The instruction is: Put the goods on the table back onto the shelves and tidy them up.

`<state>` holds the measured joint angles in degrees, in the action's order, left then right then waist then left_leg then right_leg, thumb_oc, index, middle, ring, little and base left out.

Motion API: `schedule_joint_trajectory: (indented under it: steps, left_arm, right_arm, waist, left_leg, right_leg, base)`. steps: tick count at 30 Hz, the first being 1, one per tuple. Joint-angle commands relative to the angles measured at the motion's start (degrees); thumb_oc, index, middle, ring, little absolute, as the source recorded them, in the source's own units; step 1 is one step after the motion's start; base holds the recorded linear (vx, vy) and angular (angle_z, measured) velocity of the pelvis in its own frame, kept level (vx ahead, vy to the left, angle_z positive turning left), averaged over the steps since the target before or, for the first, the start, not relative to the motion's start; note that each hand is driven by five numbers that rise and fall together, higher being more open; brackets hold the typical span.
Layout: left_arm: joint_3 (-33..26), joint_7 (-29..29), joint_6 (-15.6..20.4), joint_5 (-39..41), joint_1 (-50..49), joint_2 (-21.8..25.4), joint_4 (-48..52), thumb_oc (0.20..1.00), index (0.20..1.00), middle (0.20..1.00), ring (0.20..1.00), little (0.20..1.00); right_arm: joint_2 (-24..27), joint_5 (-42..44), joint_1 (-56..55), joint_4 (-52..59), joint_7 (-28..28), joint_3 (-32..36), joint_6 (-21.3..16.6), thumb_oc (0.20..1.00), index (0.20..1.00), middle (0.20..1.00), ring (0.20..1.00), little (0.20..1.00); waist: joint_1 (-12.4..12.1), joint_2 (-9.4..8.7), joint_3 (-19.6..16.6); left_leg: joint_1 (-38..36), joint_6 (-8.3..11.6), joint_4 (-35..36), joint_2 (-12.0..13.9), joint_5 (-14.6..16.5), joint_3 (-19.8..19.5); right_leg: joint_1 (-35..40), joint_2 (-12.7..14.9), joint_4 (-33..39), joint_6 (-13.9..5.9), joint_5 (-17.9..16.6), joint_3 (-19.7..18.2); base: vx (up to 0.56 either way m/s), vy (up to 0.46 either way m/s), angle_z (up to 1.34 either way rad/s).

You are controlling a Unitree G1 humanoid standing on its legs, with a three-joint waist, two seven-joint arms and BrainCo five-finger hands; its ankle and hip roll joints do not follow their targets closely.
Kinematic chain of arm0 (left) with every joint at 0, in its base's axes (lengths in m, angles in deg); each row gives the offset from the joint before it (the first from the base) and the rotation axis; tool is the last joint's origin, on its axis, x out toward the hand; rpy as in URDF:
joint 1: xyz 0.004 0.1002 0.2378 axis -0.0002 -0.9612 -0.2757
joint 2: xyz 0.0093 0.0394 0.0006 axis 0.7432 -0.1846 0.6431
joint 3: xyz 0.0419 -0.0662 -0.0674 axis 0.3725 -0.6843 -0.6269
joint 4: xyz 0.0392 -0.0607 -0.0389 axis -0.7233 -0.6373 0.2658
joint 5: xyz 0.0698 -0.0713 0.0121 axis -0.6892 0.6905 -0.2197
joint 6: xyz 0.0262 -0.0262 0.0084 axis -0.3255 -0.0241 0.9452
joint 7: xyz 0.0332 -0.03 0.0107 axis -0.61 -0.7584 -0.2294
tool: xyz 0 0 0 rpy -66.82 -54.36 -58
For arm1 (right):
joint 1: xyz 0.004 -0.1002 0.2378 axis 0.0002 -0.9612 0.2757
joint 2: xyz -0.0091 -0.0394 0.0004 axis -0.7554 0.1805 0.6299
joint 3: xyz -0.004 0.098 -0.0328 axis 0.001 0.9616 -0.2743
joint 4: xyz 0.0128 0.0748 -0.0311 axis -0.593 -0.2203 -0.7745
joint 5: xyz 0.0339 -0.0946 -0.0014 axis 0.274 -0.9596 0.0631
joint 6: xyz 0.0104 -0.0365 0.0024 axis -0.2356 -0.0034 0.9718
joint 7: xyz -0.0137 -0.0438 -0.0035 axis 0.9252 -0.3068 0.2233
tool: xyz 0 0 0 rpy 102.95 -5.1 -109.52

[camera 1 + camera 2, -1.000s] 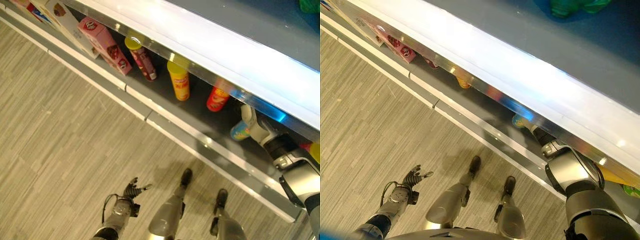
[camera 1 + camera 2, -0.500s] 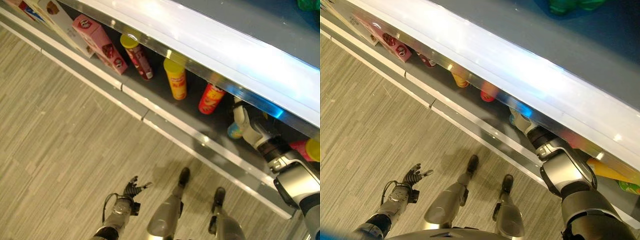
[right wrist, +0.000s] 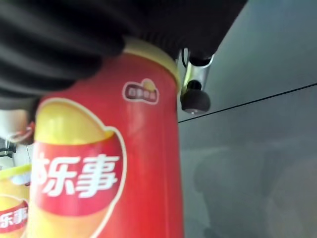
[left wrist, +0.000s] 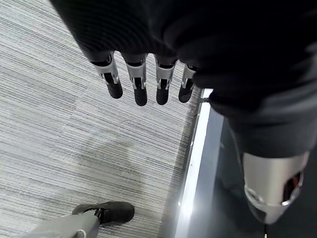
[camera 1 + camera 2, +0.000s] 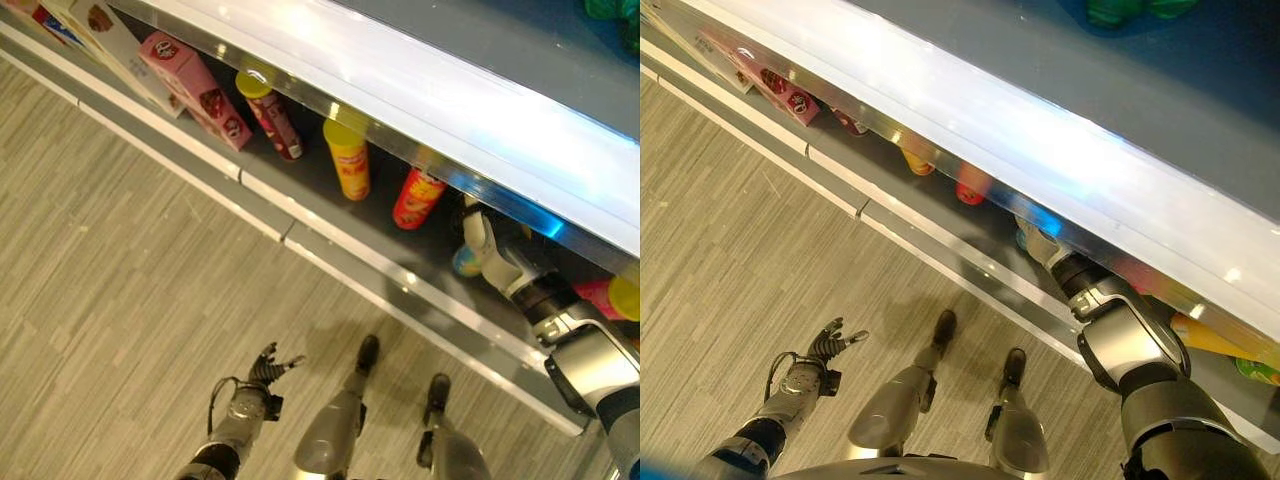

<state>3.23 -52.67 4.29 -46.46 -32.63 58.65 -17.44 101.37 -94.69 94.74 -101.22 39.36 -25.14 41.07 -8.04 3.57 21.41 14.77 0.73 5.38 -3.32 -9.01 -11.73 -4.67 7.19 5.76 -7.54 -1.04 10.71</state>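
Note:
My right hand point(image 5: 482, 240) reaches into the low shelf point(image 5: 330, 235) under its bright front edge. In the right wrist view a red chip can point(image 3: 109, 163) with a yellow rim lies against the palm, one finger point(image 3: 194, 94) showing beside it. From above, a light-blue round end point(image 5: 463, 263) shows just below that hand. To its left the red can point(image 5: 418, 198) it holds is in view. My left hand point(image 5: 258, 385) hangs low over the floor, open, with its fingers point(image 4: 140, 82) straight and nothing in them.
Further left on the shelf stand a yellow can point(image 5: 347, 160), a dark red can with a yellow lid point(image 5: 270, 115) and pink boxes point(image 5: 195, 90). A lit shelf edge point(image 5: 400, 90) overhangs them. Striped wooden floor point(image 5: 120, 280) lies in front.
The view has shifted slightly. My right hand with its can has edged a little to the left, closer to the standing yellow can. The left hand hangs much as before.

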Motion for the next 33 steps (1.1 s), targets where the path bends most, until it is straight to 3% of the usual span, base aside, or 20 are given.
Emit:
schedule_joint_trajectory:
  steps: [1, 18, 33]
  left_arm:
    - [0.56, -0.68, 0.85, 1.18, 0.70, 1.48, -1.58, 1.000, 1.000, 1.000, 1.000, 1.000]
    - [0.02, -0.97, 0.61, 0.45, 1.27, 1.88, -2.26, 1.000, 1.000, 1.000, 1.000, 1.000]
    - [-0.48, -1.79, 0.69, 0.42, 0.74, 0.81, -2.44, 1.000, 1.000, 1.000, 1.000, 1.000]
  right_arm:
    - [0.82, -0.91, 2.49, 2.30, 2.28, -2.13, -1.30, 0.200, 0.200, 0.200, 0.200, 0.200]
    - [1.99, -1.80, 2.93, 8.69, 1.99, -1.55, -2.52, 0.200, 0.200, 0.200, 0.200, 0.200]
    - [-1.19, -0.75, -2.28, 12.50, 1.00, -2.45, -4.61, 0.200, 0.200, 0.200, 0.200, 0.200]
  waist:
    - [0.00, -2.48, -0.42]
    - [0.83, -2.88, -1.14]
    - [1.28, -3.20, 0.20]
  left_leg:
    - [0.08, 1.67, -7.50, 2.62, 10.50, 6.62]
    - [-2.18, 1.82, -4.51, 3.01, 9.55, 7.15]
    - [-2.76, 1.81, -4.03, 3.04, 9.33, 7.62]
  right_leg:
    - [-3.42, 3.83, -5.55, -1.86, 1.70, -5.53]
    - [-3.43, 3.62, -5.85, -1.90, 1.87, -5.73]
    - [-4.00, 3.56, -6.70, -1.92, 1.80, -6.20]
  base:
    - [0.00, 0.000, 0.00]
    - [0.00, 0.000, 0.00]
    - [0.00, 0.000, 0.00]
